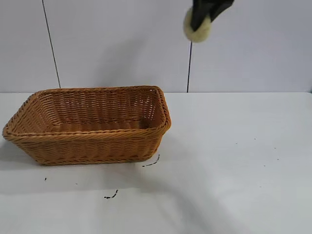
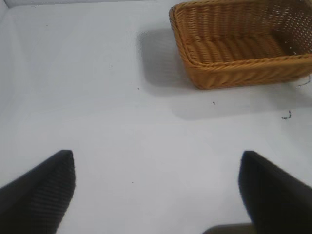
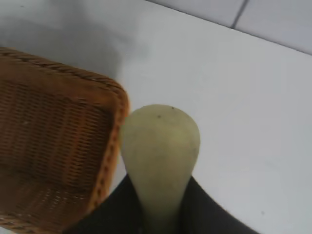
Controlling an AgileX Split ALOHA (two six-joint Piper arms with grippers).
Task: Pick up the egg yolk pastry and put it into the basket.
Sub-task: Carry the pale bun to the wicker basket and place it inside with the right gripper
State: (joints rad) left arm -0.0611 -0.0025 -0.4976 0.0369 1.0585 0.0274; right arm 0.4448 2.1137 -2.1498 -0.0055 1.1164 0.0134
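Carry stage, judged from where things sit. Right gripper [image 1: 202, 22] high above the desk [image 1: 234, 161], fingers [image 3: 204, 214] clenched on the egg yolk pastry [image 1: 197, 28], squeezed into a pear shape in the right wrist view, the bulging end poking out beyond the fingertips. Basket [image 1: 87, 124] below and off to the side of the fingers, toward the left arm's end of the desk; near corner of its braided rim just beside the pastry in the right wrist view, open bottom still bare.

Best handled this way: keep the clench steady, no tighter, since the soft pastry already looks pinched thin between the fingers and more pressure risks tearing it. Carry sideways until the pastry hangs over the middle of the woven floor, well inside the rim, not over the sloped wall. Lower before letting go, so the drop is short and no bounce or roll follows. Watch for sticking to one finger on release.

Left gripper [image 2: 156, 195] parked high over bare desk, fingers spread and released, nothing between them, basket well ahead of them.
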